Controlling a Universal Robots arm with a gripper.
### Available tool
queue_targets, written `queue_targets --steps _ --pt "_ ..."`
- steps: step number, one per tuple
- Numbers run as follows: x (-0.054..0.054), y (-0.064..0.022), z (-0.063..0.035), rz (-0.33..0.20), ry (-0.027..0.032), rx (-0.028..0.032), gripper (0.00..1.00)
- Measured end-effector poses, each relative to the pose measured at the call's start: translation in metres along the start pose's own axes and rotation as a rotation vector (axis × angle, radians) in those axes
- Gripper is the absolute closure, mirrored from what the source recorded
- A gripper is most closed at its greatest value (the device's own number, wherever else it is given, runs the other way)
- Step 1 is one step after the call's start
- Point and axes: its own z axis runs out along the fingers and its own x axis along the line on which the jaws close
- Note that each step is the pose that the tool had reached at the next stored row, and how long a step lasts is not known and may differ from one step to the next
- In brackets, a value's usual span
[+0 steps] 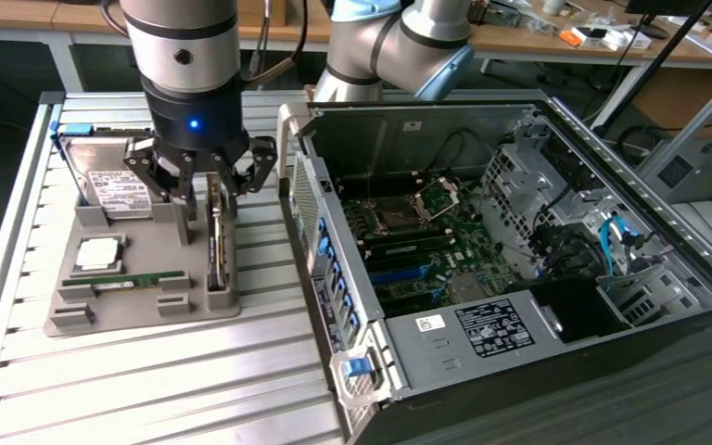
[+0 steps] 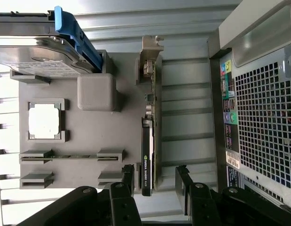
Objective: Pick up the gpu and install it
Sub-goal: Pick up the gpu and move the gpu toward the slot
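Presently the pick-up step is underway, with nothing lifted yet. At the exterior view's left, a grey holder (image 1: 133, 315) is sitting on the slatted worktop (image 1: 146, 389). It is carrying a hard drive (image 1: 115, 190), a square processor (image 1: 99, 252) and a green memory stick (image 1: 140, 278). The drive's white label is showing print too fine to read.

Moving rightward, the gpu (image 1: 216, 243) is standing on its long edge in a slot along the holder's side nearest the case. The tool (image 1: 201, 181) is hanging directly over it with its jaws apart. In the wrist view the fingers (image 2: 128, 176) are straddling the card, one on each side, and seemingly not pressing it.

By my judgement, a sound grasp is calling for both fingers closing evenly on the flat faces and a straight pull out of the narrow slot. A small green logo and pale lettering are showing on the card's black edge, and they are NVIDIA branding.

Furthest right, the open computer case (image 1: 393, 139) is lying on its side. Its white power-supply label (image 1: 492, 329) is unreadable.
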Motion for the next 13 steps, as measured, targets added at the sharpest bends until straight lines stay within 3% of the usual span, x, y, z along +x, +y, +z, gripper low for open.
queue_targets --steps 13 --pt "0.0002 -0.0003 0.0072 0.0 0.0 0.0 0.52"
